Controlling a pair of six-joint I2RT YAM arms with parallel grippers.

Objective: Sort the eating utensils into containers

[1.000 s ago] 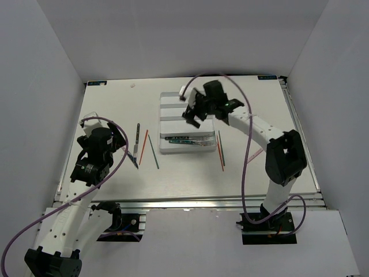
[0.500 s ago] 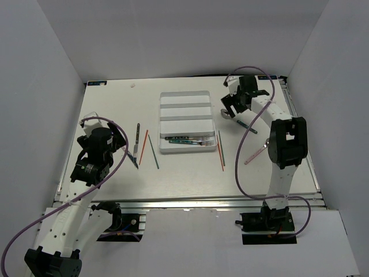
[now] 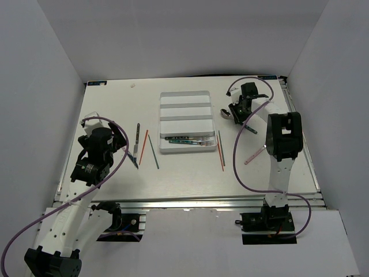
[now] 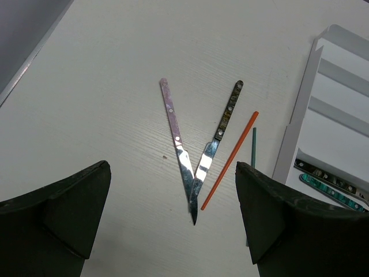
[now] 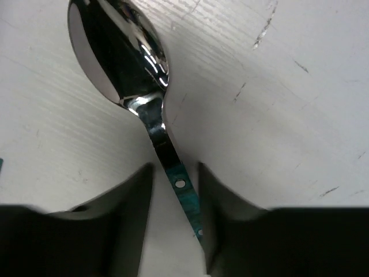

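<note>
A silver spoon [image 5: 118,49] with a teal handle lies on the table right of the white tray [image 3: 184,98]. My right gripper [image 5: 176,190] is down over it, the fingers [image 5: 115,219] straddling the handle with a narrow gap left; in the top view the right gripper [image 3: 238,118] sits just right of the spoon bowl [image 3: 225,113]. My left gripper [image 4: 172,190] hangs wide open above two knives, one pink-handled [image 4: 176,138] and one dark-handled [image 4: 222,124], with an orange chopstick [image 4: 230,158] and a dark chopstick [image 4: 253,144] beside them. The tray's nearest compartment holds a fork and other pieces [image 3: 190,139].
Two more chopsticks [image 3: 220,150] lie just right of the tray. A pink-handled piece [image 3: 253,154] rests near the right arm's elbow. White walls close in the table on three sides. The tray's rim [image 4: 300,115] shows at the right of the left wrist view.
My right arm swung from above the tray to the back right, came down over the spoon, and its jaws narrowed around the handle. The left arm has not moved.
</note>
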